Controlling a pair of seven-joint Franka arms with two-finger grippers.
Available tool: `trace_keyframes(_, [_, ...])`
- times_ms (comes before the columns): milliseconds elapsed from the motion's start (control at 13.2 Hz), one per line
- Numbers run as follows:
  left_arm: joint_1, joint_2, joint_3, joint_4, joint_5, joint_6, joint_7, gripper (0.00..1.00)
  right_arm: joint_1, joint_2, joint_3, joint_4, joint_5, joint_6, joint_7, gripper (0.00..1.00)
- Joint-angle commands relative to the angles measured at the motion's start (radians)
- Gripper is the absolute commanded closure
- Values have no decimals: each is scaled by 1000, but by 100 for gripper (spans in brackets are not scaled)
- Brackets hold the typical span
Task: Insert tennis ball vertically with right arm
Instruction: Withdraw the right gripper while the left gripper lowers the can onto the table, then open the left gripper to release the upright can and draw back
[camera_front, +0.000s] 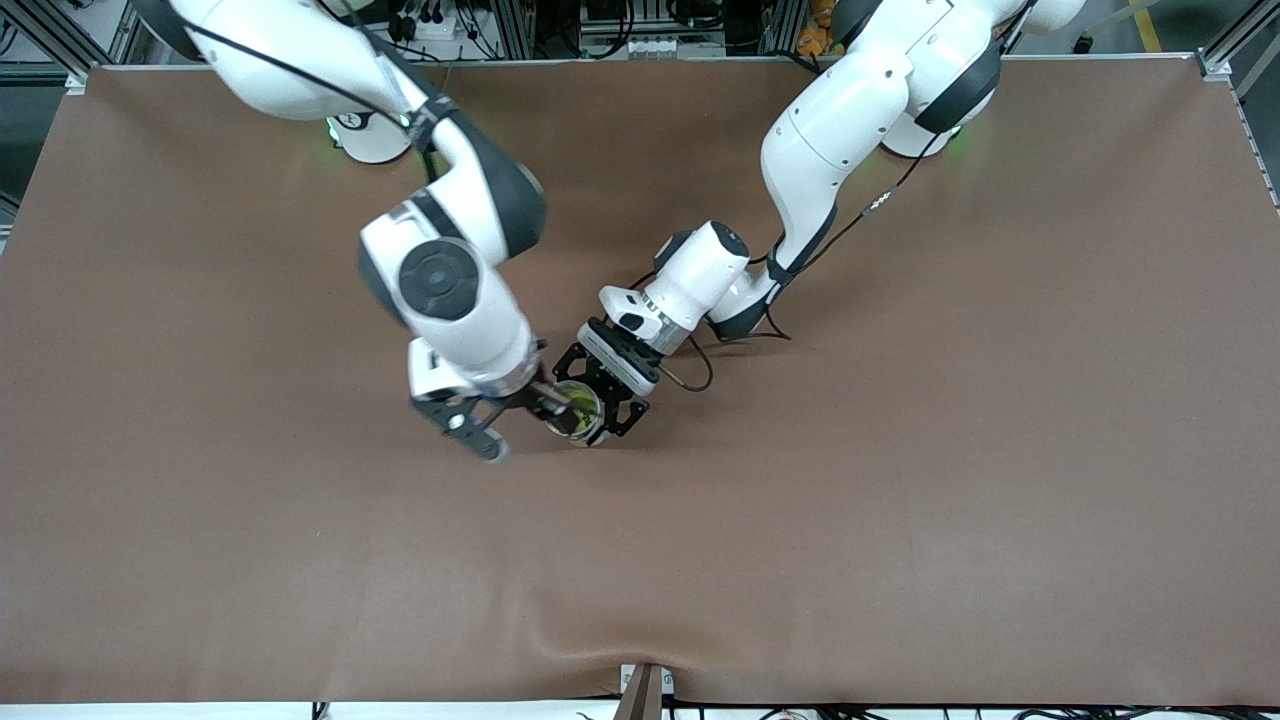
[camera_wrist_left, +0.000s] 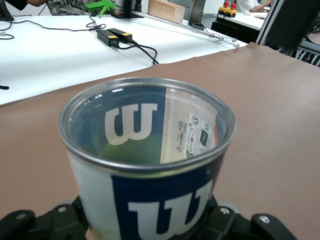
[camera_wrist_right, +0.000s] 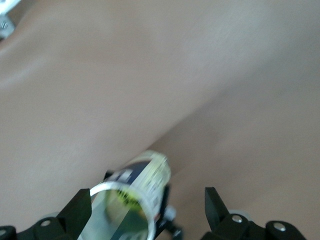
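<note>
Brown table: left tool clasps clear Wilson can; right tool spread.

You see clear glossy plastic can, shiny metal rim, printed blue-white label. Matt brown cloth covers table, faintly wrinkled. Arm shells: smooth glossy white plastic.

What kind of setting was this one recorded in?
Most likely a robotics lab: a brown-covered table framed by aluminium rails, with cabled workbenches nearby. The left gripper holds a tennis can; the right gripper is open beside it.
</note>
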Motion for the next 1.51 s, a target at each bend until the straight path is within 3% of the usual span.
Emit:
trace_keyframes(0, [-18,12,7,26,-23,-6,-6,12,-98,-57,20,3,0,-122,-152,0])
trace_keyframes(76, [-16,7,7,24,-23,-6,-6,0,-132,-73,21,4,9,-160,-218,0])
trace_keyframes(303, [-18,1,9,16,-26,-6,-3,0,-276,-137,20,3,81,-216,-438,0])
trace_keyframes(530, [-21,-9,7,-22,-27,-8,-4,0,-402,-177,20,4,86,-249,-607,0])
trace_keyframes(832, [-55,-40,9,-91,-121,-8,-1,0,-546,-228,21,22,83,-337,-851,0])
trace_keyframes(1059, [-51,-65,28,-149,-119,-11,5,0,-562,-226,20,111,80,-435,-896,0])
trace_keyframes(1438, [-41,-112,38,-223,-118,-30,11,0,-545,-226,24,125,81,-448,-895,0])
